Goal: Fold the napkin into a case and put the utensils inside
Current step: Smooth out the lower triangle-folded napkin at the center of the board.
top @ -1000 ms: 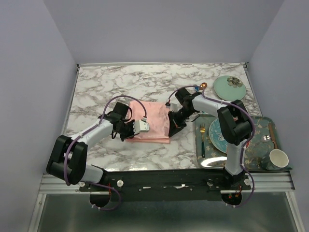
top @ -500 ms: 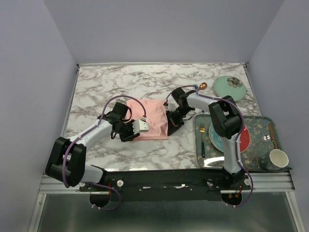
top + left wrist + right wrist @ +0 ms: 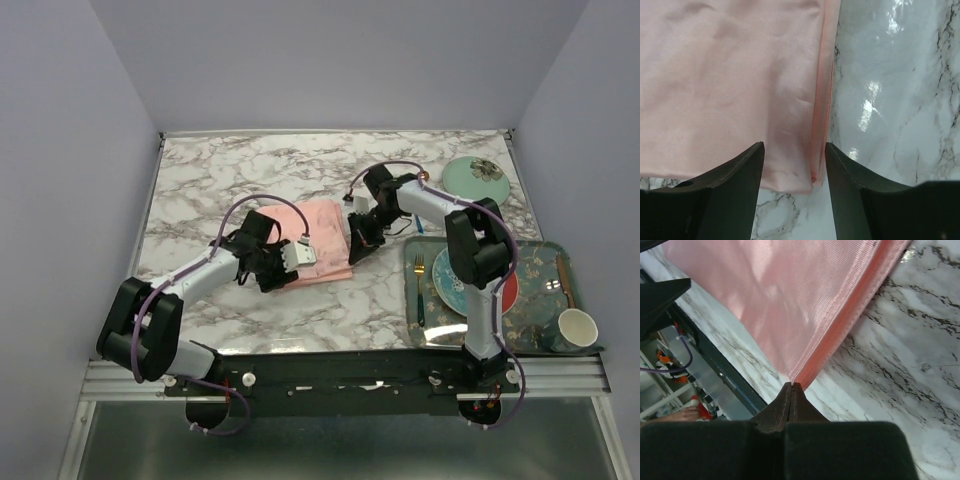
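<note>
The salmon-pink napkin (image 3: 322,238) lies folded into a small rectangle in the middle of the marble table. My right gripper (image 3: 357,250) is shut on its near right corner; in the right wrist view the cloth (image 3: 790,300) fans out from my closed fingertips (image 3: 791,386). My left gripper (image 3: 290,262) is at the napkin's near left corner and stands open. In the left wrist view that corner (image 3: 805,175) lies loose on the marble between my two dark fingers (image 3: 735,170), touching neither. The spoon and the blue fork do not show clearly; my right arm covers that area.
A patterned tray (image 3: 540,250) at the right holds a teal and red plate (image 3: 462,282), a white cup (image 3: 576,328) and a gold-headed, teal-handled fork (image 3: 419,290). A pale green saucer (image 3: 475,180) sits at the back right.
My left gripper has opened and let go of the napkin's corner. Both grippers and the napkin have shifted a little toward the far side of the table. The right gripper stayed shut on its corner.
</note>
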You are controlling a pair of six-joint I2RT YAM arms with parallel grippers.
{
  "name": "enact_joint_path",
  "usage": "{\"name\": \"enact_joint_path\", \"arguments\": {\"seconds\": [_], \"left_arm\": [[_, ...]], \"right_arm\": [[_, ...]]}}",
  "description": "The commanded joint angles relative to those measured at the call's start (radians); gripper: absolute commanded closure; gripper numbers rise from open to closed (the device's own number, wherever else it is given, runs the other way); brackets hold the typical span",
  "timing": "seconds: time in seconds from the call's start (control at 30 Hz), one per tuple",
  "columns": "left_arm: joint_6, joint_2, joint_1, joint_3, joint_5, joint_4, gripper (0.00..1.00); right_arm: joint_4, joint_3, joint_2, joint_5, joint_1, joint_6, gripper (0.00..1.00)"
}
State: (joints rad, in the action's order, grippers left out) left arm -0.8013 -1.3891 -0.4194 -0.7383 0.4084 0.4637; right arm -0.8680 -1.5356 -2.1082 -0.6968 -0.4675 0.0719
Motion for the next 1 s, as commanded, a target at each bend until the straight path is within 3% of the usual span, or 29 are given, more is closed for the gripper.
{"name": "enact_joint_path", "arguments": {"seconds": [0.0,0.47,0.97], "left_arm": [[0.097,0.022,-0.067,0.017,-0.08,-0.184,0.37],[0.195,-0.126,-0.297,-0.039,-0.25,-0.361,0.34],[0.218,-0.162,-0.326,-0.099,-0.252,-0.364,0.36]], "right_arm": [[-0.028,0.019,0.022,-0.067,-0.005,0.022,0.99],[-0.042,0.031,0.013,-0.066,-0.003,0.023,0.99],[-0.043,0.025,0.002,-0.055,0.003,0.026,0.98]]}}
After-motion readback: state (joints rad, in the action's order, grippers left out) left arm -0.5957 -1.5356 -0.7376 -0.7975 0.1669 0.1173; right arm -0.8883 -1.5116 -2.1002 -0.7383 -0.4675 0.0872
